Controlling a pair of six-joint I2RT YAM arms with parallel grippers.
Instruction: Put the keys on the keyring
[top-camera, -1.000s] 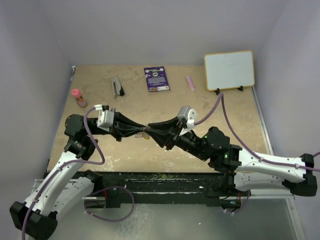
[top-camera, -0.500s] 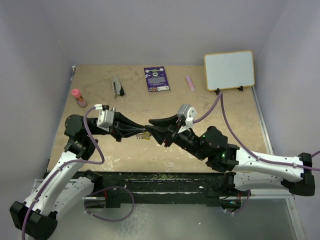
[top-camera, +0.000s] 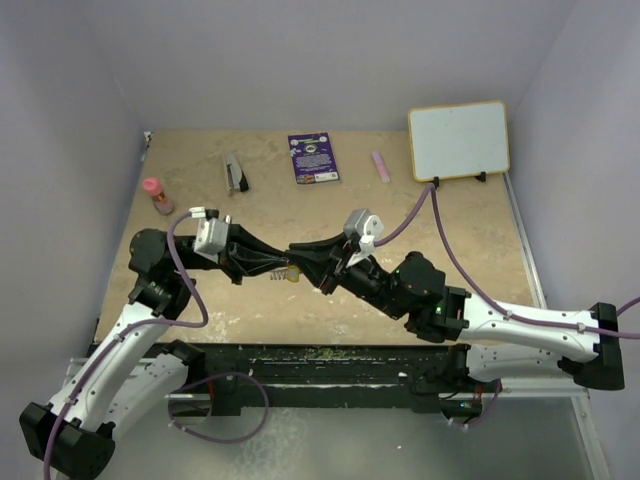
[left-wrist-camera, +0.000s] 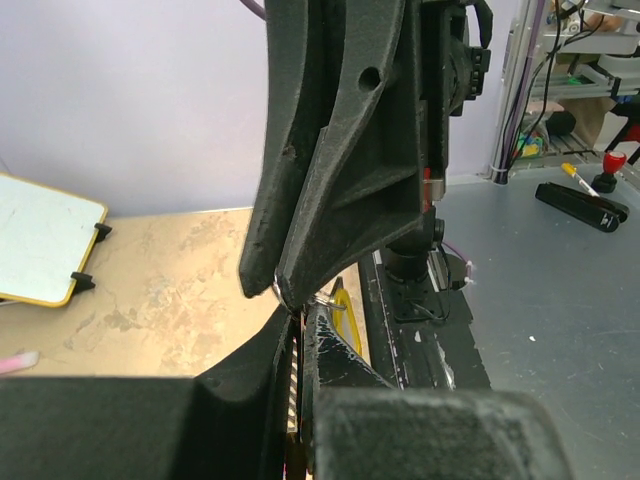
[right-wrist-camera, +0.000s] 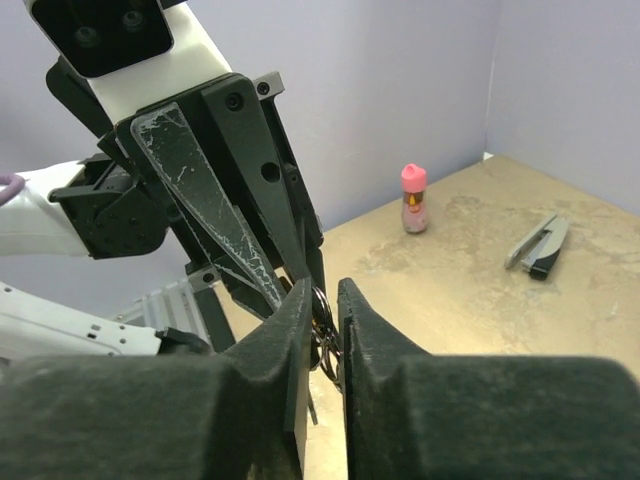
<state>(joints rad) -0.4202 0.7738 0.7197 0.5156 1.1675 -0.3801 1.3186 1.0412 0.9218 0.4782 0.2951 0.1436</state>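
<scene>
Both arms reach in over the tan stone-patterned worktop (top-camera: 480, 240) and meet tip to tip above its middle.

Left gripper (top-camera: 280, 268): fingers pressed together. In its wrist view a smooth metal ring sits in the seam between them, so it is pinching the thin silvery metal keyring (right-wrist-camera: 321, 303).

Right gripper (top-camera: 298, 258): fingers nearly together, leaving a narrow slot. The keyring sits in that slot, right at the left gripper's tips. Cannot tell whether the pads bear on it.

Small silvery keys with yellow heads (top-camera: 291, 278): hanging just below the point where the two grippers meet, clear of the worktop. One yellow head shows beside the left fingers in the left wrist view. The count is too small to resolve.

Along the far edge, well apart from the grippers:
- White board with a yellow frame (top-camera: 458, 140), propped at the right.
- Pale pink stick (top-camera: 381, 166), beside the board.
- Purple printed card (top-camera: 313, 157), at centre.
- Grey-and-black oblong tool (top-camera: 236, 173), left of the card.
- Little bottle with a pink cap (top-camera: 155, 194), upright near the left wall.
</scene>
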